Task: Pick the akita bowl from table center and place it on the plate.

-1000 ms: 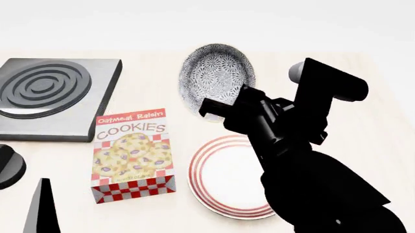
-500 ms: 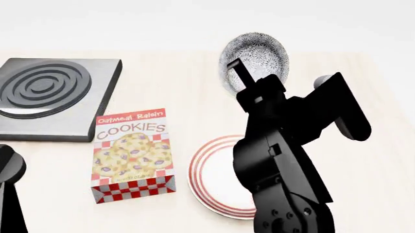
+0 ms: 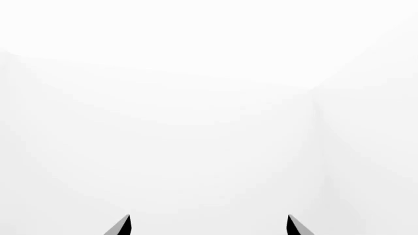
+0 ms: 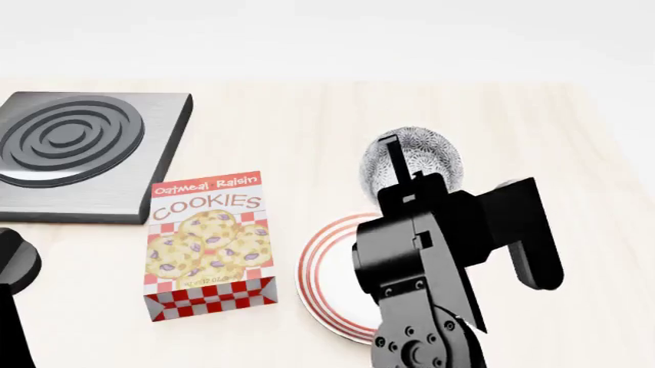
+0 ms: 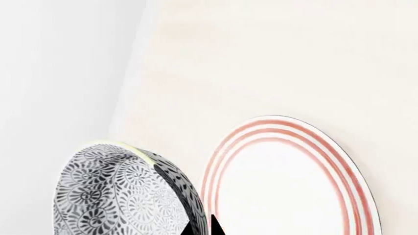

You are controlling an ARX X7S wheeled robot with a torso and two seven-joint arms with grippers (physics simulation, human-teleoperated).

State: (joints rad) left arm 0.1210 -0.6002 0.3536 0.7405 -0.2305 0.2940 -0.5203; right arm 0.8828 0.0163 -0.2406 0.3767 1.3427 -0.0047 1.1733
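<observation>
The right gripper [image 5: 199,228] is closed on the rim of the bowl [image 4: 415,157]; in the right wrist view its two dark fingertips [image 5: 189,229] pinch the bowl's wall, one on each side. The bowl hangs from the gripper tilted, with its patterned inside turned sideways, and it is lifted off the table [image 4: 287,130]. The right arm [image 4: 430,261] rises from the near edge of the table, and its wrist is bent so that the fingers reach away from the robot. The plate [image 4: 330,277] lies flat on the table just under and beside the gripper, partly hidden by the arm. Further to the left of the gripper stands a cookie box [image 4: 210,244], and beyond it a grey burner [image 4: 87,153].

The left gripper [image 3: 207,226] shows only two tips well apart, holding nothing.
</observation>
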